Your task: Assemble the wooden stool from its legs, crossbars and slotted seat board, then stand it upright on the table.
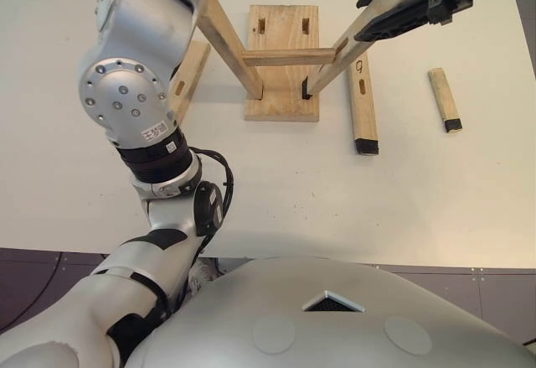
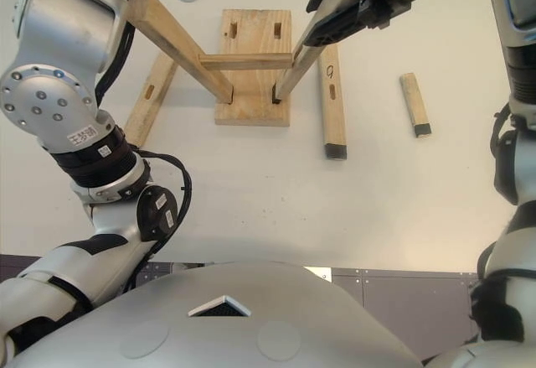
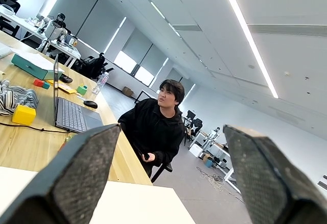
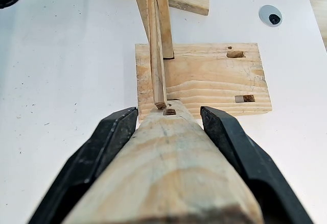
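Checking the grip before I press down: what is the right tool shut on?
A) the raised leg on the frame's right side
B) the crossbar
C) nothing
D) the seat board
A: the right tool clamps both sides of the leg near its upper end; the crossbar ends just short of the leg's slot lower down, clear of the tool.
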`<act>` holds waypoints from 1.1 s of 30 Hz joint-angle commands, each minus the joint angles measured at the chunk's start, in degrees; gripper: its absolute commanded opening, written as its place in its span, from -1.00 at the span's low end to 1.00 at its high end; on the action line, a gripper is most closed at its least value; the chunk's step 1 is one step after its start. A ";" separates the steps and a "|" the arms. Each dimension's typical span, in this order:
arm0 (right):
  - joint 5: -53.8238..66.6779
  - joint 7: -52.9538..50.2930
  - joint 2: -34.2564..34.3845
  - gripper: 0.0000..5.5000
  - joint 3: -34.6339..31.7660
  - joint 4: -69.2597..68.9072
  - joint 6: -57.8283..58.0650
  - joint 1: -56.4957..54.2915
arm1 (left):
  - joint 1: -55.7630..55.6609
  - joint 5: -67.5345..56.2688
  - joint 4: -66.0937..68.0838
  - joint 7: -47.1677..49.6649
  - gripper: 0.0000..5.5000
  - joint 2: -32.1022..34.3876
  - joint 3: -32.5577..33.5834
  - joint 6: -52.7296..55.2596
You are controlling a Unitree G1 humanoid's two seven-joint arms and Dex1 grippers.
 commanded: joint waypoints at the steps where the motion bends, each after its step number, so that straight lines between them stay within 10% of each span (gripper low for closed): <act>1: -1.63 0.49 0.08 -0.26 0.07 -1.54 -0.32 -1.45 | -0.28 -0.42 -0.93 0.71 0.34 0.02 -0.57 -0.30; 33: -9.59 7.29 2.88 -0.26 6.60 -2.09 -7.39 -0.88 | 5.34 2.90 1.13 -0.39 0.34 -2.41 -3.39 -5.85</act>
